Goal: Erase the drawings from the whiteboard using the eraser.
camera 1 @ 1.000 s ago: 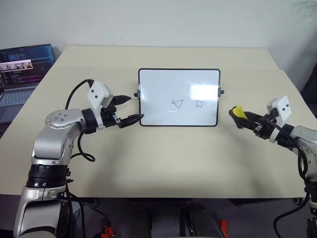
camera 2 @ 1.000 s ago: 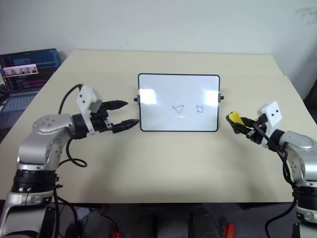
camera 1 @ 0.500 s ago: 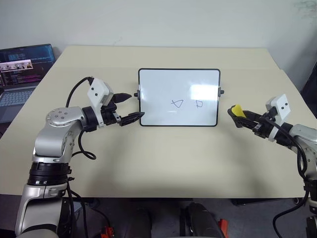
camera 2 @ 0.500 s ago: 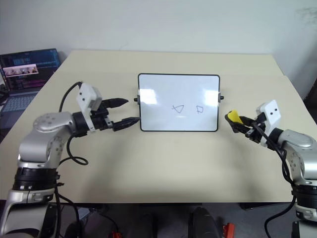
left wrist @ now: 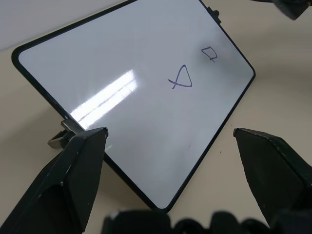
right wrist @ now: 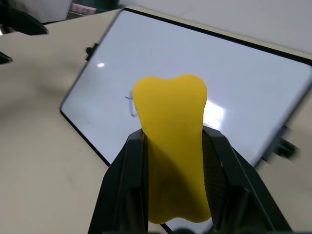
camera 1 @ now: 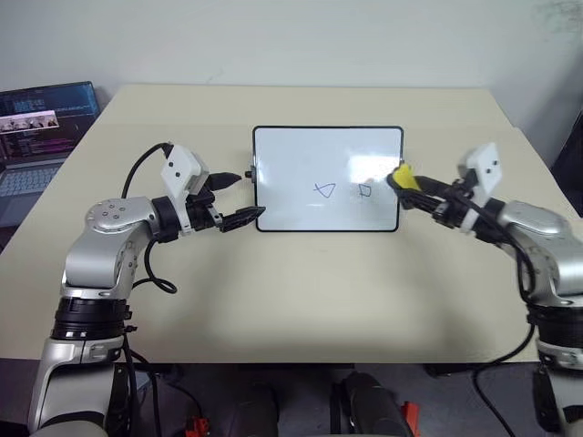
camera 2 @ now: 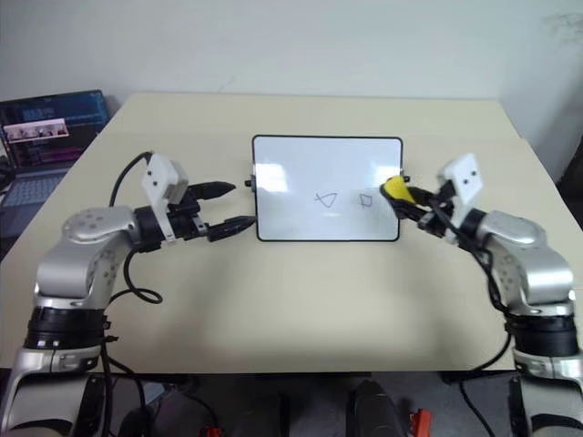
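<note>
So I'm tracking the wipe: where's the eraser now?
In the head views, the eraser sits in the right gripper at the whiteboard's right edge, beside the square drawing.

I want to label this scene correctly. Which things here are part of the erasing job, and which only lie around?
Part of the job:
- whiteboard
- triangle drawing
- square drawing
- eraser, gripped by the right end effector
- left end effector, open at the whiteboard's left edge

Only lying around:
- laptop at the table's far left
- table

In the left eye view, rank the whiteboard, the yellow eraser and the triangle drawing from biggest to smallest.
1. whiteboard
2. eraser
3. triangle drawing; it looks close to the eraser in size, so the last two places are unsure.
</note>
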Action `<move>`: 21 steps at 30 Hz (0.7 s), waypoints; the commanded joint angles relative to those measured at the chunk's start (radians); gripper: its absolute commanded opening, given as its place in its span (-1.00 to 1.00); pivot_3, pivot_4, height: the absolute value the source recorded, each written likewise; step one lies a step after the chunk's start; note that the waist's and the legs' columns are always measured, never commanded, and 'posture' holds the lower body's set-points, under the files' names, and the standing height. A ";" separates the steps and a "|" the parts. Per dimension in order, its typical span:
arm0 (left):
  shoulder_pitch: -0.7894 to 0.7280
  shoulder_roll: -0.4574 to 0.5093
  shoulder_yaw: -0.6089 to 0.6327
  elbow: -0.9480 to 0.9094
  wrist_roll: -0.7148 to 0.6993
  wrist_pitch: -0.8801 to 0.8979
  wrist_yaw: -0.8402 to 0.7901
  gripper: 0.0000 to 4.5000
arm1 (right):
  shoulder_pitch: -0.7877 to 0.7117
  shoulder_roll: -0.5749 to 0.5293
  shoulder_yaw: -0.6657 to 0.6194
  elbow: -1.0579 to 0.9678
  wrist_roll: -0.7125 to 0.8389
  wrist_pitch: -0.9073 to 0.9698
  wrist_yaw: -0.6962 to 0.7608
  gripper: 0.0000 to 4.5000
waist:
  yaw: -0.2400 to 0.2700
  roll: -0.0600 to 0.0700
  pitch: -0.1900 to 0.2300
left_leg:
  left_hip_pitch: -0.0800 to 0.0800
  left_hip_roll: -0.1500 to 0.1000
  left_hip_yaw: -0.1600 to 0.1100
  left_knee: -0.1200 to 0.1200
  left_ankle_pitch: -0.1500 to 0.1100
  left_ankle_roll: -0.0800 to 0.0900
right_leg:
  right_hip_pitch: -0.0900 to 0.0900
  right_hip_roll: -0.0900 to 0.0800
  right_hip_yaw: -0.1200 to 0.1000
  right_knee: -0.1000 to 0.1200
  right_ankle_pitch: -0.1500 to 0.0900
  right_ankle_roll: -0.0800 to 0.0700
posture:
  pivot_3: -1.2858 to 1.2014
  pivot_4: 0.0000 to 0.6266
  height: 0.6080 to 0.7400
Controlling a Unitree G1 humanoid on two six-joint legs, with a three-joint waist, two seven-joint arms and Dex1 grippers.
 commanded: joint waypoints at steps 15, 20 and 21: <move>-0.005 0.002 0.008 -0.039 -0.007 -0.019 0.007 1.00 | -0.334 0.229 0.275 0.330 -0.320 -0.102 -0.132 -0.51 | 0.002 -0.001 0.000 | 0.000 0.000 -0.001 0.000 0.000 0.000 | -0.001 0.000 -0.001 0.001 0.000 0.000 | 0.03 -0.52 1.00; 0.009 0.007 0.014 -0.053 -0.011 -0.013 0.011 1.00 | -0.387 0.233 0.280 0.391 -0.371 -0.114 -0.125 -0.51 | 0.000 -0.001 0.000 | 0.000 0.000 -0.001 0.000 0.000 0.000 | -0.001 0.000 -0.001 0.001 0.000 0.000 | 0.03 -0.52 1.00; 0.011 0.008 0.016 -0.056 -0.012 -0.012 0.013 1.00 | -0.409 0.236 0.284 0.404 -0.382 -0.111 -0.123 -0.51 | 0.000 -0.001 0.000 | 0.000 0.000 -0.001 0.000 0.000 0.000 | -0.001 0.000 -0.001 0.002 0.000 0.000 | 0.03 -0.52 1.00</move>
